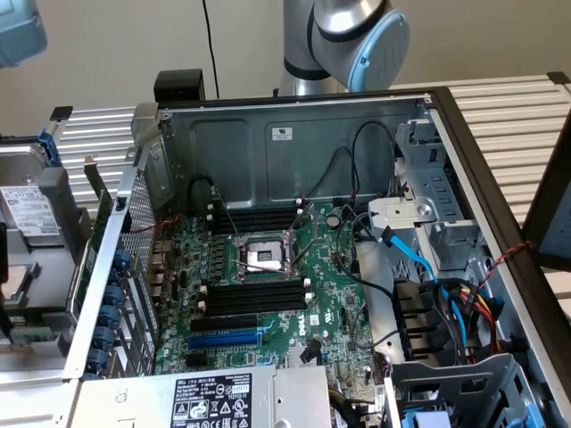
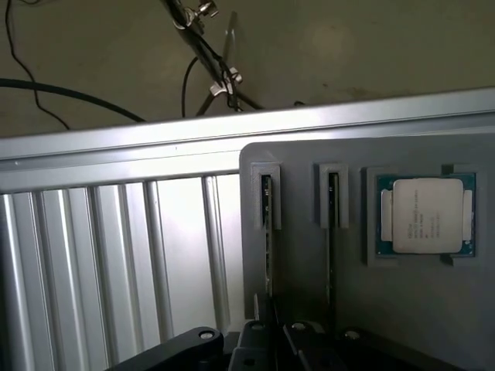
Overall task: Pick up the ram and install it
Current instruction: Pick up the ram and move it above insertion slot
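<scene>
- Looking through the wrist view, the black jaws are sitting nearly shut, pinching the near end of the ram [image 2: 267, 232].
- The ram, a thin green stick seen edge-on, is standing in a narrow slot of a matte grey holder [image 2: 302, 263].
- A second stick [image 2: 331, 232] is standing in the neighbouring slot, and a square processor [image 2: 427, 216] with a dull silver lid is lying in a recess beside it.
- The holder is resting on a worktop [image 2: 116, 255] of ribbed pale aluminium slats.
- In the exterior view, the arm [image 1: 348, 36], glossy silver with a blue cap, is rising behind an open grey steel computer case [image 1: 268, 134].
- Inside, a green motherboard [image 1: 335, 267] is showing long black slots [image 1: 254, 299] and a blue slot [image 1: 223, 340].
</scene>
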Robot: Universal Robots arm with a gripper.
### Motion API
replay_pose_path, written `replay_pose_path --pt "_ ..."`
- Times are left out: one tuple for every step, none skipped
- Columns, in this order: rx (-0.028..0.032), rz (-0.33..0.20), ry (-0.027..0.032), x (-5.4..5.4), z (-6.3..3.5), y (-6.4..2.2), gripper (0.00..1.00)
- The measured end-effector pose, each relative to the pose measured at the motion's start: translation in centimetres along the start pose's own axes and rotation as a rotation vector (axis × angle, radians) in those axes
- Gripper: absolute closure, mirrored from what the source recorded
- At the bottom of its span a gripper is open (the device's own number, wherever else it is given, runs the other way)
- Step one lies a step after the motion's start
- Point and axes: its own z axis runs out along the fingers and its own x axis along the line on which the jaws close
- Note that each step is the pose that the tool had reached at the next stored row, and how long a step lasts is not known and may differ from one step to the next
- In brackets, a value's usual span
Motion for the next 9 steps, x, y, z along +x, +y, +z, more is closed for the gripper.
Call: replay_pose_path --pt "0.0 0.0 0.0007 0.01 -0.08 0.0 0.88" --pt "0.0001 0.0 0.0012 0.01 -0.16 -0.01 0.88" --pt "0.0002 0.0 0.0017 0.02 -0.23 -0.01 0.88" --pt "0.0003 0.0 0.0021 0.02 -0.28 -0.02 0.88" --pt "0.0003 0.0 0.0023 0.02 -0.32 -0.02 0.88" --pt "0.0005 0.0 0.0026 0.03 -0.35 -0.02 0.88" --pt "0.0008 0.0 0.0027 0.03 -0.39 -0.02 0.88" --pt "0.0017 0.0 0.0026 0.03 -0.41 -0.02 0.88" --pt "0.0029 0.0 0.0026 0.03 -0.45 -0.02 0.88"
